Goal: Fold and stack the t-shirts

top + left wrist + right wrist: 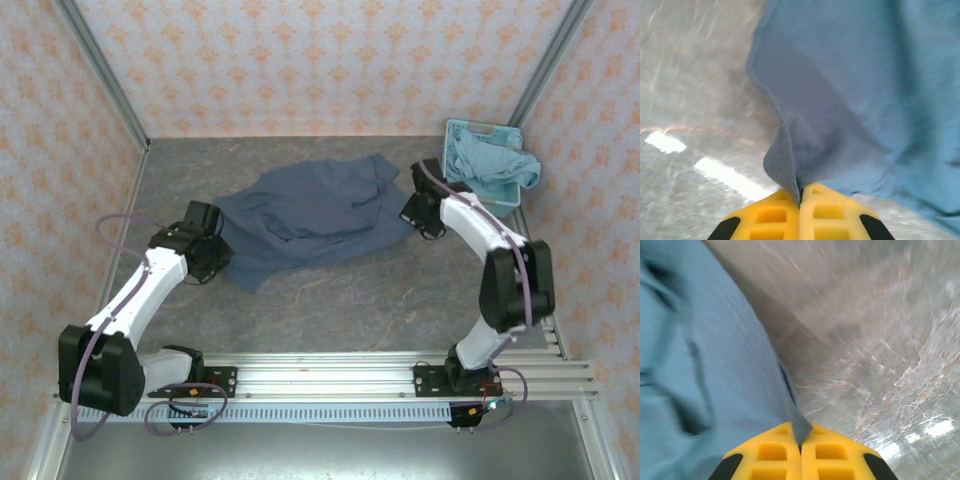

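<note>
The left tool (pixel 801 194) and the right tool (pixel 801 440) each pinch an edge of the dark slate-blue t-shirt (pixel 310 215) on the table (pixel 380 300).

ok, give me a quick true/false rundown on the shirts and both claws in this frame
1. The left claw is shut on an edge of the dark shirt. True.
2. The lighter shirt is folded on top of the dark one. False: it is bunched in the basket.
3. The right claw is open with nothing in it. False: it is shut on the dark shirt's edge.
4. The basket sits at the far right corner. True.
</note>
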Controlling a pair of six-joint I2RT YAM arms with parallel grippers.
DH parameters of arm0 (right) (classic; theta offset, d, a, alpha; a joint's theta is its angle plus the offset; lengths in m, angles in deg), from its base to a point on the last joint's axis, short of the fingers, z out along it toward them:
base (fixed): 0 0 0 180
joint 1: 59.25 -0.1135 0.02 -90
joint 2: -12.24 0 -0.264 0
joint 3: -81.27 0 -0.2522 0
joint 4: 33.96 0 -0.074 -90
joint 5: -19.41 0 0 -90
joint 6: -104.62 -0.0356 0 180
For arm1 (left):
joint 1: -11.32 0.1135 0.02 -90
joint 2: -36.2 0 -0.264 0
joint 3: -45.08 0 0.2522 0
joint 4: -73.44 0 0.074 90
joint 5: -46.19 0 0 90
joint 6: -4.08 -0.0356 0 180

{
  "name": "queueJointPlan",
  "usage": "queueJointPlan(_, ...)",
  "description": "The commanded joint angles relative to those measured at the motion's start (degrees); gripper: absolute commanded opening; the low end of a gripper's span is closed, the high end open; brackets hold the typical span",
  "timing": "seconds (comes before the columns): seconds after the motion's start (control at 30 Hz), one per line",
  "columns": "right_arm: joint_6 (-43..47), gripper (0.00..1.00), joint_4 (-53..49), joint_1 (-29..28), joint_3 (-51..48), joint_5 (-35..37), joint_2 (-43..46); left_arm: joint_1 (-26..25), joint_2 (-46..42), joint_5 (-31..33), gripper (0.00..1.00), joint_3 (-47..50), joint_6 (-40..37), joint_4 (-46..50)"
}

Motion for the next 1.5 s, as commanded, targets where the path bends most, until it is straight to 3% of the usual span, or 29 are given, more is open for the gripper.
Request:
queueJointPlan(0.0, -0.55, 0.00, -2.55, -0.54, 6.31, 1.43, 8.14, 0.49, -3.69, 1.20, 0.00, -6.93, 0.13, -2.40)
queueJointPlan(0.2, 0.32, 0.00, -4.01, -1.26, 13.34, -1.48, 17.69, 0.54, -14.28, 9.82, 0.00, -16.39, 2.04, -2.64)
queueJointPlan(0.4, -0.25, 0.00, -3.26, -1.70, 13.04, -8.06, 29.89, 0.52, -25.71, 19.06, 0.00, -23.29, 1.21, -3.42)
queueJointPlan(0.5, -1.52, 0.00, -4.45, -1.74, 14.47, -13.93, 31.47, 0.55, -24.40, 19.49, 0.00, -29.39, 0.41, -2.49)
queueJointPlan(0.63, -4.65, 0.00, -4.33, -1.70, 14.90, -15.36, 30.27, 0.48, -18.12, 18.18, 0.00, -34.98, 0.36, -1.84)
queueJointPlan(0.83, -7.81, 0.00, 4.75, -1.75, 17.02, -18.41, 18.11, 3.23, -4.89, 14.22, 0.00, -41.04, -2.03, -4.15)
queueJointPlan(0.97, -6.17, 0.00, 9.89, -1.49, 28.38, -18.84, 4.36, 9.39, 9.08, 8.22, 0.00, -51.73, -5.28, -5.28)
queueJointPlan(1.07, -5.27, 0.00, 11.10, -0.52, 42.75, -19.41, -6.17, 13.76, 20.44, 2.74, 0.00, -65.20, -5.38, -5.25)
queueJointPlan(1.23, -4.94, 0.00, 8.71, 1.64, 70.56, -18.63, -19.47, 14.77, 36.71, -2.15, 0.00, -98.64, -6.48, -2.07)
queueJointPlan(1.33, -5.99, 0.00, 6.02, 3.24, 85.81, -18.49, -25.93, 14.94, 40.74, -1.77, 0.00, -112.16, -6.17, -1.33)
queueJointPlan(1.47, -7.85, 0.00, 3.94, 6.01, 87.97, -18.40, -26.44, 15.00, 35.45, -1.76, 0.00, -107.60, -6.57, -0.29)
